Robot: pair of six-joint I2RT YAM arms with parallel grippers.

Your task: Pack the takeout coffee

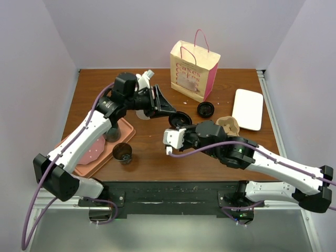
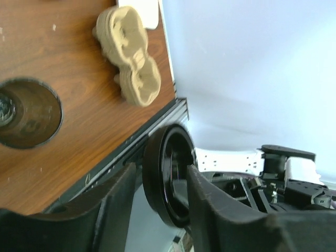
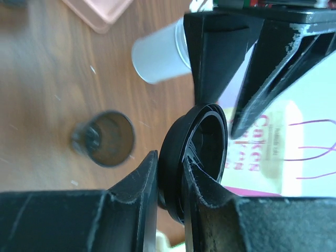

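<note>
Watching from above, I see the black lid (image 3: pixel 203 134) on edge above the middle of the bench (image 1: pixel 152 163), caught between both arms in what looks like a handover. The right claw (image 3: pixel 169 157) is nearly closed, its two fingers pinching the lid's rim. The left claw (image 2: pixel 161 169) straddles the same lid from the other side. A sliver of light shows between one finger and the rim, so I cannot tell whether it grips or merely brackets it. The coffee cup (image 1: pixel 123 152), dark and lidless, stands on the bench just beside the pink tray (image 1: pixel 86 160), well apart from the lid. Another dark round lid (image 1: pixel 205 108) sits near the paper bag (image 1: pixel 193 71) and the pulp carrier (image 1: pixel 229 125). To do this well, I'd say one claw should let go only once the other's pinch is plainly firm, then back straight off so the lid isn't twisted. The lid then wants turning flat, hollow side down, centring over the cup's mouth and pressing evenly. A thin rim pinched at its edge could slip, or tip so light a cup.
</note>
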